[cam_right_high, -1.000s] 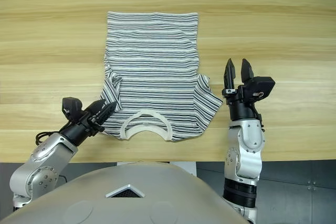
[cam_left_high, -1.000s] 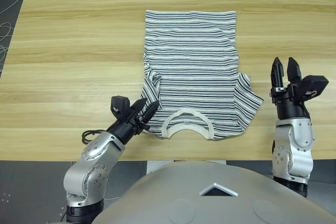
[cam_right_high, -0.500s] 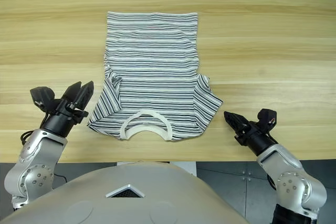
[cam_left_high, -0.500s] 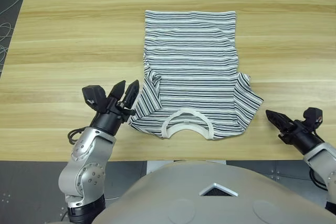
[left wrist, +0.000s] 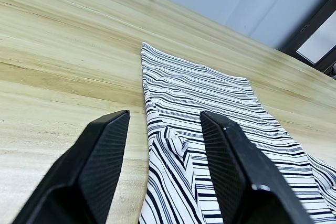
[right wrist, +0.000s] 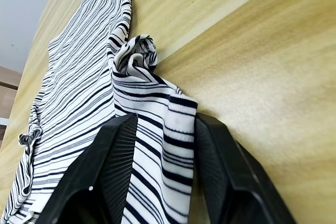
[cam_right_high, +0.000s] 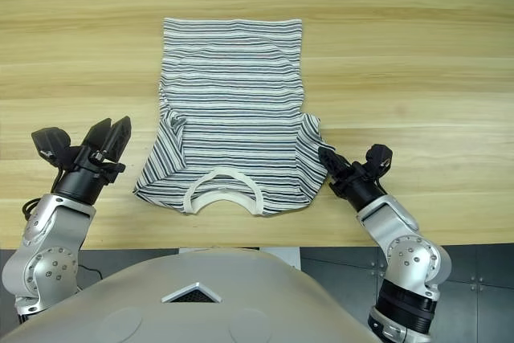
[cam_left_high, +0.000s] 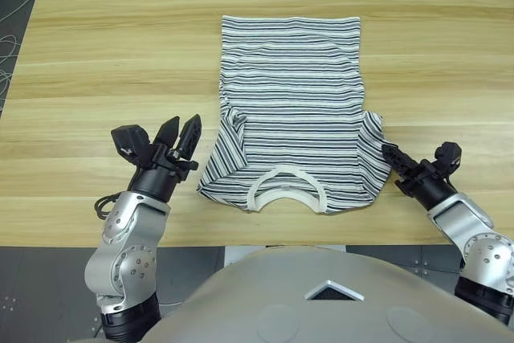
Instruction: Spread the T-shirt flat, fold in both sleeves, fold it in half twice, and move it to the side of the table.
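Pale wooden bench (cam_left_high: pixel 96 54) bore a black-and-white striped T-shirt (cam_left_high: pixel 293 94); left gripper (cam_left_high: pixel 183 126) gaped alongside, right gripper (cam_left_high: pixel 390 153) straddled a sleeve (cam_left_high: pixel 374 130), unclosed, for spreading.

T-shirt (cam_left_high: pixel 289 110) soft striped cloth; table (cam_left_high: pixel 120 54) smooth matt wood; left gripper (left wrist: pixel 165 116) ribbed, probably plastic.

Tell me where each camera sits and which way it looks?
Left eye view: on the head, looking forward and down at the T-shirt on the table; both arms show, left end effector and right end effector flanking the collar end.
Right eye view: beside it on the head, same scene and arms.
Left wrist view: on the left wrist, looking low across the table past its own fingers at the T-shirt.
Right wrist view: on the right wrist, its fingers either side of a sleeve.
Shared: all four show the T-shirt.
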You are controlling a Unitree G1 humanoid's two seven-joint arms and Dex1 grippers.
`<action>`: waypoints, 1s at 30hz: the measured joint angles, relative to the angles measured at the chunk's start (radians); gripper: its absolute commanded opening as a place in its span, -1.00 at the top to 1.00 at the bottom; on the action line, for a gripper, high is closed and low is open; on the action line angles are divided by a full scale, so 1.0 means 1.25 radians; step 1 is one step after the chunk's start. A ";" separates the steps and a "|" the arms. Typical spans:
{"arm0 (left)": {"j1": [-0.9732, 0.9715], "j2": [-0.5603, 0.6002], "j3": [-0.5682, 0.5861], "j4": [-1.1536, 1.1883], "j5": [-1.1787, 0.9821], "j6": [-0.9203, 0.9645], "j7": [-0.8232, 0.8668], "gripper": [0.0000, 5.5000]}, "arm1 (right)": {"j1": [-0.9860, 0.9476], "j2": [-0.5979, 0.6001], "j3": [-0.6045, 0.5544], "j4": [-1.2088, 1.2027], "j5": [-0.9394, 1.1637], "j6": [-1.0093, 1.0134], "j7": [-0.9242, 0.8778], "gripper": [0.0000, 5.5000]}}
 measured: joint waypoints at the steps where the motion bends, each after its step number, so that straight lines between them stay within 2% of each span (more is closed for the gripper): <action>1: 0.000 0.000 0.001 0.000 0.000 0.000 0.000 0.09 | -0.001 0.000 0.001 0.000 -0.002 0.000 -0.001 0.29; 4: 0.006 0.000 0.007 0.000 -0.001 -0.002 0.000 0.09 | -0.005 0.001 0.009 0.000 -0.013 -0.008 -0.002 0.29; 9: 0.007 0.000 0.008 0.000 -0.004 -0.002 0.000 0.08 | -0.006 0.002 0.017 0.004 -0.028 -0.017 -0.003 0.65; 15: 0.008 0.000 0.008 0.000 -0.006 -0.002 0.000 0.08 | -0.003 0.006 0.028 -0.006 -0.028 -0.010 -0.014 0.95; 21: 0.008 -0.001 0.008 0.000 -0.007 -0.002 0.000 0.08 | -0.010 0.007 0.024 -0.004 -0.051 -0.026 -0.023 0.95; 30: 0.009 -0.006 0.007 0.000 -0.006 -0.003 0.003 0.08 | -0.052 -0.053 -0.020 0.074 -0.172 -0.115 -0.015 0.95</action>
